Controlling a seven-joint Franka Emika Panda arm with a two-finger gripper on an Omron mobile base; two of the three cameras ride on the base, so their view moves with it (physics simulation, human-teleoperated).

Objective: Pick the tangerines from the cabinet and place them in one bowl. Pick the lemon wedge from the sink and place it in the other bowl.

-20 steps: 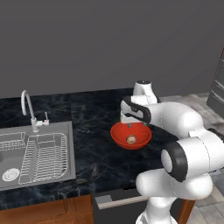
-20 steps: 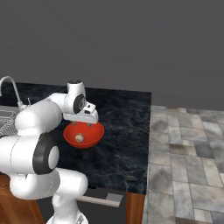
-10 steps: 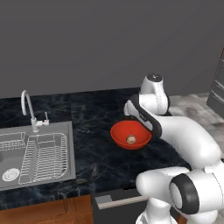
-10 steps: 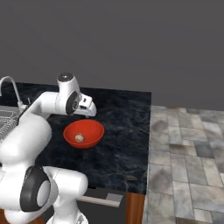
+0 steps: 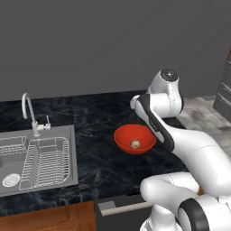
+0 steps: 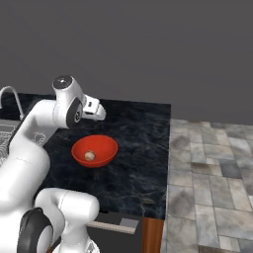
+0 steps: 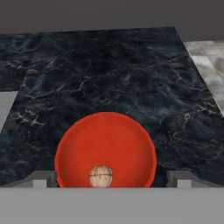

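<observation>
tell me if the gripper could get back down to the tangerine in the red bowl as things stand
Probably yes. The tangerine lies alone in the open red bowl, the gripper hangs above with jaws wide, and nothing stands between them on the dark counter.

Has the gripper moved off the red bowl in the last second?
Yes. The gripper has lifted up and back from the red bowl, which stays put holding one tangerine.

A glossy red bowl (image 5: 134, 138) holding an orange-tan tangerine (image 5: 135, 144) is seen on a black, white-veined marble bench (image 5: 94, 117).
</observation>
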